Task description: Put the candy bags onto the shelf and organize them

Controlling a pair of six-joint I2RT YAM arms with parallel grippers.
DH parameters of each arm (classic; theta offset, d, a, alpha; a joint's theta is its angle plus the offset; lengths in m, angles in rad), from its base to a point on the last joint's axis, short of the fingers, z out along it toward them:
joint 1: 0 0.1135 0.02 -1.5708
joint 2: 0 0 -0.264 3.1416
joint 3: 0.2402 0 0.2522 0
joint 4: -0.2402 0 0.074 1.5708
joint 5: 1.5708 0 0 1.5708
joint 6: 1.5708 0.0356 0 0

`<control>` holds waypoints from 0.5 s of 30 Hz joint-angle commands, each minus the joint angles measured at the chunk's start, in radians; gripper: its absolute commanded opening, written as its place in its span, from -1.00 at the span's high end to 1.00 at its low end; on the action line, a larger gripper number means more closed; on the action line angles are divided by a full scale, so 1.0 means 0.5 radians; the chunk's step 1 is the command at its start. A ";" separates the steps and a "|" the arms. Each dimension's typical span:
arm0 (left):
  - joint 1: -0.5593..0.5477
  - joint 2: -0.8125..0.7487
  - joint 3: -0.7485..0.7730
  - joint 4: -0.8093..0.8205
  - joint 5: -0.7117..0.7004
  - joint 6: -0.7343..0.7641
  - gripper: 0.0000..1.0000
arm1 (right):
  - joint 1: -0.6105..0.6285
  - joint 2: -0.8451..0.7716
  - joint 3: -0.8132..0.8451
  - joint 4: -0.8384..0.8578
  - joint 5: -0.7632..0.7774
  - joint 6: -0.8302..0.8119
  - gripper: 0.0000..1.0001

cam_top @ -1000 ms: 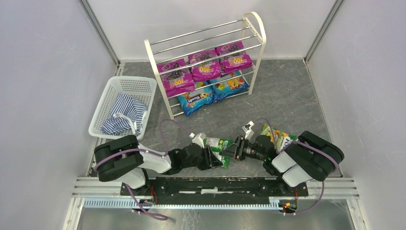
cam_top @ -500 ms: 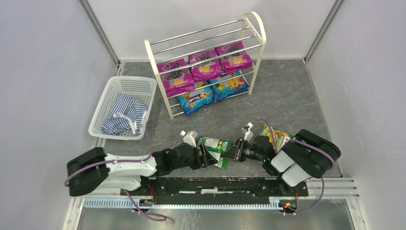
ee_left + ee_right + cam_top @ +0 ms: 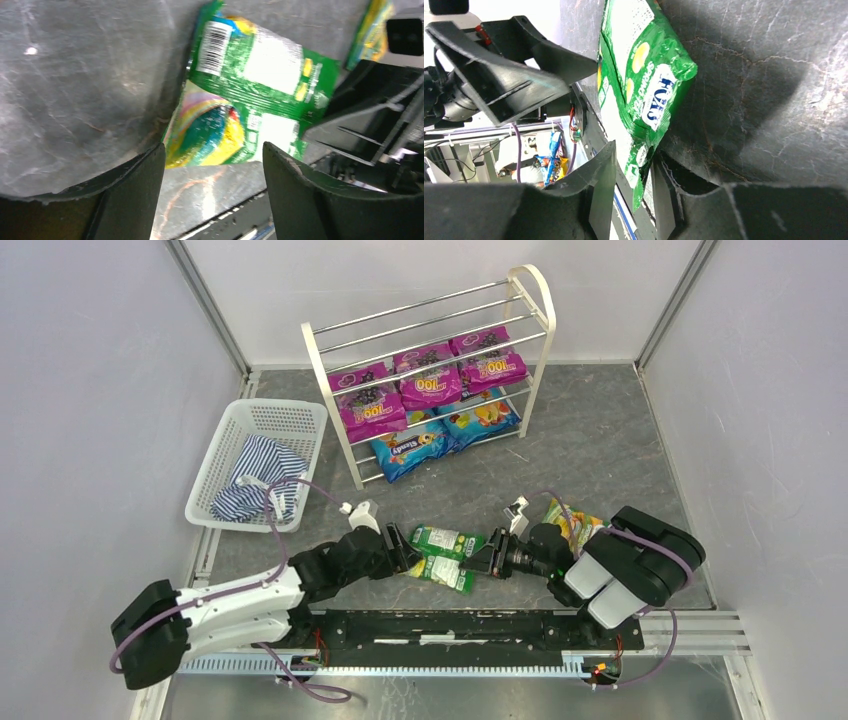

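Note:
A green FOX'S candy bag (image 3: 443, 545) lies on the floor in front of the arm bases. My right gripper (image 3: 487, 558) is part open around its right edge; in the right wrist view the bag (image 3: 644, 75) runs down between the fingers of that gripper (image 3: 636, 155). My left gripper (image 3: 405, 543) is open and empty, just left of the bag and apart from it; its wrist view shows the bag (image 3: 260, 65) beyond the spread gripper (image 3: 213, 150). A second green-yellow bag (image 3: 575, 525) lies by the right arm. The shelf (image 3: 322, 365) holds three purple bags (image 3: 430, 375) and two blue bags (image 3: 410, 448).
A white lattice basket (image 3: 295, 420) with a blue-and-white striped cloth (image 3: 260, 480) stands left of the shelf. The shelf's top tier rods (image 3: 430, 305) carry nothing. Grey walls close the left, right and back sides. The metal base rail (image 3: 450, 625) runs along the near edge.
My left gripper has let go of the green bag, opened and drawn back to the left. The right gripper has stayed in place part open around the bag's right edge.

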 commanded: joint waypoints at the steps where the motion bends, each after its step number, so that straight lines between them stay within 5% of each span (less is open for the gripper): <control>1: 0.125 0.212 0.041 0.023 0.106 0.226 -0.47 | 0.006 0.041 -0.080 0.156 -0.006 0.023 0.22; 8: 0.150 0.507 -0.047 0.372 0.253 0.189 0.17 | 0.013 0.156 -0.048 0.328 -0.040 0.127 0.13; 15: 0.150 0.523 -0.100 0.418 0.233 0.167 0.22 | 0.059 0.280 0.122 0.419 -0.071 0.194 0.09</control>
